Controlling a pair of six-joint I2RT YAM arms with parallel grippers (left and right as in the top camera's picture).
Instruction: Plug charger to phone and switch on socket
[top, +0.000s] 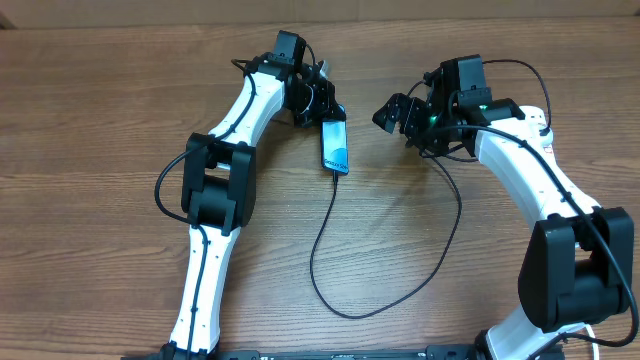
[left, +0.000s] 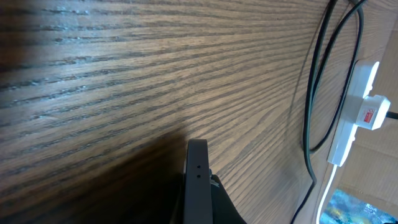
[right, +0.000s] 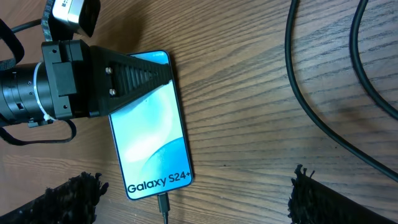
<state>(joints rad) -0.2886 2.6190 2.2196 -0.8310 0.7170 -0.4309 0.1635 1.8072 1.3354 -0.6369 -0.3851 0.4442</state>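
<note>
Gaping wide and empty, the right gripper (right: 196, 200) hangs above the table (top: 100, 120). The left gripper (right: 149, 71), lying over the phone (right: 152, 137), is closed. The socket (left: 354, 106) probably awaits switching. 1 step looks done: the charger (top: 330, 250) tip sits in the phone.

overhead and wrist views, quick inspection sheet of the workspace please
surface: wood-grain table
job's things: phone lit, lying flat; charger cable tip meets its bottom edge; power strip holds a white plug, switch state unclear
clutter: nothing seen
grippers: left gripper has a finger over the phone's top end, closed; right gripper open
cables: charger cable runs in one wide loop across the table
surroundings: a blue patterned thing beyond the power strip
</note>
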